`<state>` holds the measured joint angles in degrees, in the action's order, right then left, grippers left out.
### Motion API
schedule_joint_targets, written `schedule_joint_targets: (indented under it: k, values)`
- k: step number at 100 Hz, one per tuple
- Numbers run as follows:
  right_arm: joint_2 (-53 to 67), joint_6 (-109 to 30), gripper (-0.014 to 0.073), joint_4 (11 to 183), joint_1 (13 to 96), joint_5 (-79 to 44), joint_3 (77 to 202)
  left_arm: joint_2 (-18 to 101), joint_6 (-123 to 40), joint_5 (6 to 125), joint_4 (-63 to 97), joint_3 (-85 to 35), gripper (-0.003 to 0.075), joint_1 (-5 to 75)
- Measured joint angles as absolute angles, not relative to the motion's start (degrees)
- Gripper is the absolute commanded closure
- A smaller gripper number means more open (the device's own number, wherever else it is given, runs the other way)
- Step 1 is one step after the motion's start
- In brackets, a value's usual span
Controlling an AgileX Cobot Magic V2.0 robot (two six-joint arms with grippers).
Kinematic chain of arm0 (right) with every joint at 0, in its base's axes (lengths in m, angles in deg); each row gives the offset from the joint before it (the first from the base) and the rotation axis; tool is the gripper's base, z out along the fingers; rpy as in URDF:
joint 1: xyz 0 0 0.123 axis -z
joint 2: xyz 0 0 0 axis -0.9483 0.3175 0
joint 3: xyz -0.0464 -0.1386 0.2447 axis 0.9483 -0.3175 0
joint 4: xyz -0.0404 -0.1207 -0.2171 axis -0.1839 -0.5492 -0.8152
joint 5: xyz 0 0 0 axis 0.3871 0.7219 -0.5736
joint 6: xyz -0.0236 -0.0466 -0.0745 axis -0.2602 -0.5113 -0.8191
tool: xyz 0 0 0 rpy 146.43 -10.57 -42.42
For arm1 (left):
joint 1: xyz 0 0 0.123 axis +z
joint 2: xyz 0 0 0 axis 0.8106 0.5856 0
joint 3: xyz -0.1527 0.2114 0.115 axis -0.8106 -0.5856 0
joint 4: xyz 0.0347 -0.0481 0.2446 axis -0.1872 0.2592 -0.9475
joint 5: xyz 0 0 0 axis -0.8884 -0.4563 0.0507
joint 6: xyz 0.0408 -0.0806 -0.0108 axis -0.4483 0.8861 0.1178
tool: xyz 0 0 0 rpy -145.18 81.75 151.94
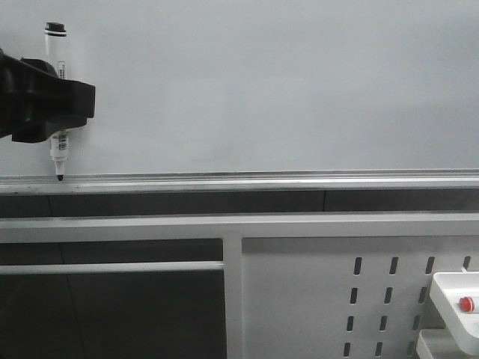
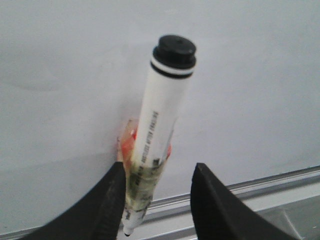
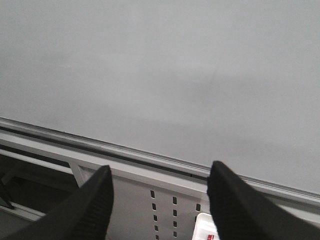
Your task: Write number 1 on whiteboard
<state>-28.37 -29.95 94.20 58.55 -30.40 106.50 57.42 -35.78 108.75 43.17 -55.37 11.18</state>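
Observation:
The whiteboard (image 1: 284,90) fills the upper front view, with a silver rail (image 1: 262,179) along its lower edge. No black stroke of a number 1 shows on it. A white marker pen (image 1: 58,146) with a black cap stands upright at the far left, tip down on the rail. My left gripper (image 1: 71,101) is around its middle. In the left wrist view the marker (image 2: 162,110), wrapped in clear tape with orange behind it, lies against one finger (image 2: 107,205); the other finger stands apart, so the left gripper (image 2: 159,185) is open. My right gripper (image 3: 159,185) is open and empty, facing the board (image 3: 160,65).
Below the rail runs a white frame with a perforated metal panel (image 1: 374,299), also seen in the right wrist view (image 3: 165,205). A white tray with a red-capped marker in it sits at the lower right. A horizontal white bar (image 1: 112,267) crosses the dark lower left.

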Motion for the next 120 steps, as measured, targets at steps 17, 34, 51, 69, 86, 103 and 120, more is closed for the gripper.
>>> schedule_joint_targets:
  k: [17, 34, 51, 69, 86, 103, 120]
  values:
    - [-28.37, -29.95, 0.0212, 94.21, 58.55, -30.40, 106.50, 57.94, -35.78, 109.24, 43.17, -55.37, 0.0436, 11.18]
    - [-28.37, -29.95, 0.0212, 94.42, 58.55, -30.40, 106.50, 59.86, -35.78, 109.13, 43.17, -55.37, 0.0436, 11.18]
    - [-28.37, -29.95, 0.0214, 95.14, 58.55, -30.40, 106.50, 61.29, -35.89, 109.01, 43.17, -55.37, 0.0463, 11.18]
    - [-28.37, -29.95, 0.0214, 95.96, 58.55, -30.40, 106.50, 61.81, -35.89, 109.01, 43.32, -55.37, 0.0656, 11.18]
    - [-28.37, -29.95, 0.0214, 96.54, 58.55, -30.40, 106.50, 61.94, -35.89, 109.12, 43.31, -55.37, 0.0740, 11.18]
    - [-28.37, -33.44, 0.0214, 99.25, 58.55, -32.60, 106.97, 61.65, -35.89, 108.71, 41.11, -55.37, 0.0740, 11.18]
    - [-28.25, -53.79, 0.0215, 116.78, 57.22, -39.16, 110.42, 57.15, -35.89, 101.12, 32.54, -55.24, 0.0740, 11.16]
